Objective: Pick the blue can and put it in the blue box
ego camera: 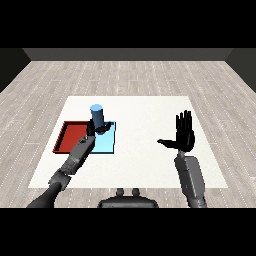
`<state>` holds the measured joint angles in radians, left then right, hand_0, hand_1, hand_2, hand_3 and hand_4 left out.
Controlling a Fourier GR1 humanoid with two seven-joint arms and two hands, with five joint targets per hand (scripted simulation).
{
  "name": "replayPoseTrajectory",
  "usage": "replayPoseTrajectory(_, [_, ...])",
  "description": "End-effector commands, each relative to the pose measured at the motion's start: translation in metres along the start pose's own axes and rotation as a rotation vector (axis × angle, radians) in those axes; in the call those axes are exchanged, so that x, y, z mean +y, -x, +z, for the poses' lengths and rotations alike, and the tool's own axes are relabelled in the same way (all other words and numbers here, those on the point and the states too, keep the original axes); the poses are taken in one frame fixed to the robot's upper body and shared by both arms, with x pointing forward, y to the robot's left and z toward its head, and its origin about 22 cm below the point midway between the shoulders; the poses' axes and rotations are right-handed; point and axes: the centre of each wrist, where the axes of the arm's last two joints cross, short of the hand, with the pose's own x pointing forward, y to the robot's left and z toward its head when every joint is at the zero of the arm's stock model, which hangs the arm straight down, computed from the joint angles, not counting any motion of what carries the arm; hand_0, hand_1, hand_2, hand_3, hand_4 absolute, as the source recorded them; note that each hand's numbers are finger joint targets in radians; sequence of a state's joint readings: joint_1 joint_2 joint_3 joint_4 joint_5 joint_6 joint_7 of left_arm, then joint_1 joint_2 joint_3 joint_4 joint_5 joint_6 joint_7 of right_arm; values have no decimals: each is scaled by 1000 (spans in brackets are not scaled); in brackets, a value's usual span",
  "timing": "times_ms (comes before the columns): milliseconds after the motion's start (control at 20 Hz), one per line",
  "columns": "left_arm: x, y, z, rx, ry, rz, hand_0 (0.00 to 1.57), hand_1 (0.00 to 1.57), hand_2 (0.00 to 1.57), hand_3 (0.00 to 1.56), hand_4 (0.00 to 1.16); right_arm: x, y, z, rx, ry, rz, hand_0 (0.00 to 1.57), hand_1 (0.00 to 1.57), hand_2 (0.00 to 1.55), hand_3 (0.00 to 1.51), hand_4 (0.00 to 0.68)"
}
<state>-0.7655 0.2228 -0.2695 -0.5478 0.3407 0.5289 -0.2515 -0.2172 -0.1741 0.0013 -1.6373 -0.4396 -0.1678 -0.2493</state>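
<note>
Over at nine o'clock on the white table lies the red tray, the light blue tray just beside it. The left hand curls round the blue can, upright above the blue tray's far edge. At three o'clock the right hand hangs flat, fingers spread, holding nothing.

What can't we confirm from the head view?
- Left hand: too small and dark against the blue cylindrical can to tell its fingers' curl.
- Can's base: hidden by that hand; touching the light blue tray or not, unclear.
- Red tray: right part covered by the left forearm.
</note>
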Motion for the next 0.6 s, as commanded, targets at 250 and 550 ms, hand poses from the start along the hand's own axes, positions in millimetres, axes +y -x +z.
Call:
replayPoseTrajectory(250, [5,43,2,284,-56,-157,1571,1571,1511,1347,986,-15,26,7,40,23,-10,0,0,0,0,0])
replayPoseTrajectory(550, [17,91,31,519,-22,-297,954,954,869,811,926,0,36,-11,45,12,4,0,0,0,0,0])
